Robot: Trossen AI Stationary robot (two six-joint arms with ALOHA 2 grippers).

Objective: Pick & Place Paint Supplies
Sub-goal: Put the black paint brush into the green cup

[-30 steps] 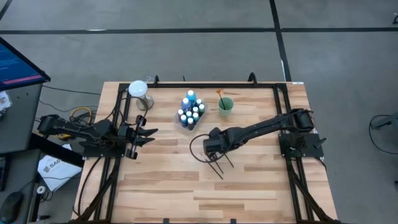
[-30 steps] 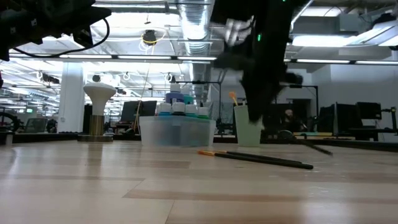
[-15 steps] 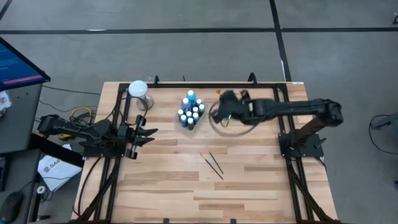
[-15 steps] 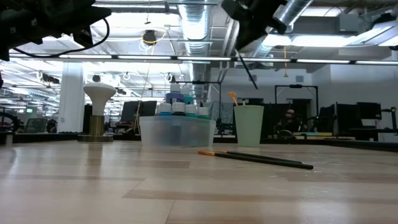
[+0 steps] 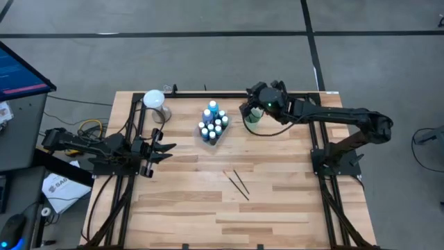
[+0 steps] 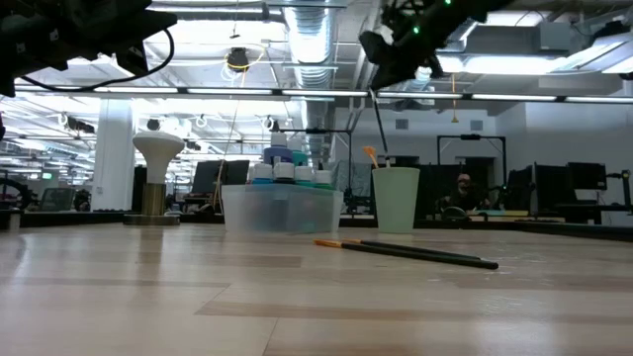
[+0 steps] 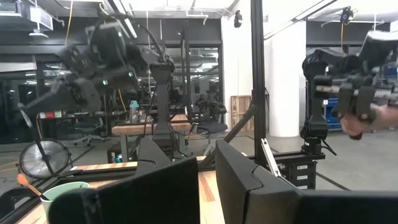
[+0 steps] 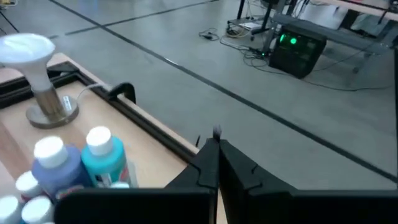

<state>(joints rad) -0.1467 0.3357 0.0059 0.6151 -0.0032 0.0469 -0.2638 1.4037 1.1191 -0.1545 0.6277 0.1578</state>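
My right gripper (image 5: 248, 111) hovers over the green cup (image 5: 252, 119) near the table's far edge, shut on a thin dark brush (image 6: 380, 124) that hangs toward the cup's mouth (image 6: 396, 170). An orange-tipped brush (image 6: 370, 154) stands in that cup. Two more brushes (image 5: 239, 182) lie flat on the table's middle. The clear tray (image 5: 213, 125) holds the white-capped paint bottles and the two taller blue bottles (image 8: 99, 152). My left gripper (image 5: 169, 148) waits open at the table's left side, touching nothing. My right gripper pinches the brush near its upper end (image 6: 374, 94) between the two shut fingers, coming nearly level from the right. A short tip (image 8: 216, 132) sticks out past the fingers (image 8: 208, 162). The brush hangs clear of the table, slightly tilted, its lower end just above the cup's rim.
A white mushroom-shaped stand (image 5: 154, 101) sits at the far left corner, left of the tray. A black frame rail (image 5: 229, 95) runs along the far edge behind the cup. Bare wooden table (image 5: 229, 215) stretches across the near half.
My right gripper, down at the brushes in the table's middle a second ago, has risen with one brush and swung toward the far edge, ending above the green cup. That brush is lifted clear and hangs below it. Two brushes stay on the table.
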